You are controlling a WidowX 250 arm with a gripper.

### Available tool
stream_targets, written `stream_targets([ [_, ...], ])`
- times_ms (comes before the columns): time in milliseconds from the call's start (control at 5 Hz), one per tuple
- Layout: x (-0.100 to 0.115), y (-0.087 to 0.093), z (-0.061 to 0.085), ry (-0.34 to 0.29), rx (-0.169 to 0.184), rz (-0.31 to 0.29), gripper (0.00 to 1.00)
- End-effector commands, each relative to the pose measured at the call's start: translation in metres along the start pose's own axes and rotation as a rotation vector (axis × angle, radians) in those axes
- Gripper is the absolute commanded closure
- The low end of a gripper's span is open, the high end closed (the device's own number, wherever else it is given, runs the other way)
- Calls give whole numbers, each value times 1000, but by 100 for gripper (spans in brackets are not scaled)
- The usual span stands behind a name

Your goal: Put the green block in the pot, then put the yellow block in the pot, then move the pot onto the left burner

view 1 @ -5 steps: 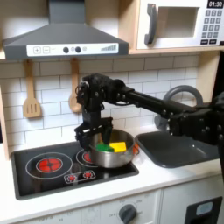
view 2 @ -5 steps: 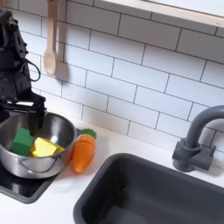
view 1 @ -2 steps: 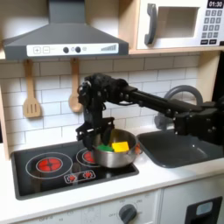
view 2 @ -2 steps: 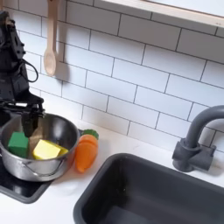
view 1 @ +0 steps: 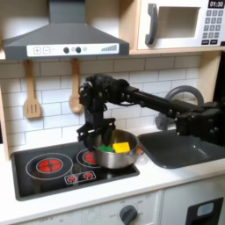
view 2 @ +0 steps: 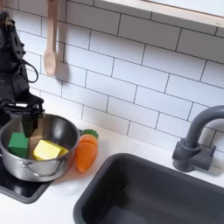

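Second exterior view is showing the pot point(view 2: 39, 149), rigid, slick steel, carrying both blocks; jaws open around its thin rim.

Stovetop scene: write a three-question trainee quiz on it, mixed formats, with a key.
1. True or false: the green block and the yellow block both lie inside the pot.
2. What lies beside the pot on the second exterior view's right? A) a spoon B) a toy carrot C) a cup
3. Fill in: the gripper is at the pot's ____.

Key: 1 true; 2 B; 3 rim.
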State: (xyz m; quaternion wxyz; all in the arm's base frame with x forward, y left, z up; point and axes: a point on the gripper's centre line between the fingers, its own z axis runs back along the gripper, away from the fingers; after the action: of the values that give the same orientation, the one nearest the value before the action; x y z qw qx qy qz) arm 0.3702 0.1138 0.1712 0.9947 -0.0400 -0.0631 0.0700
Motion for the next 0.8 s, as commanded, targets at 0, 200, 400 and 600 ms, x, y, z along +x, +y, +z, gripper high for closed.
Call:
stream_targets([
  [0, -1, 6, 9, -22, -7, 14, 100],
  [200, -3, 9, 5, -3, -2, 10, 100],
  [400, -3, 12, 5, 3, -5, 17, 100],
  [600, -3, 13, 5, 3, -8, 10, 100],
])
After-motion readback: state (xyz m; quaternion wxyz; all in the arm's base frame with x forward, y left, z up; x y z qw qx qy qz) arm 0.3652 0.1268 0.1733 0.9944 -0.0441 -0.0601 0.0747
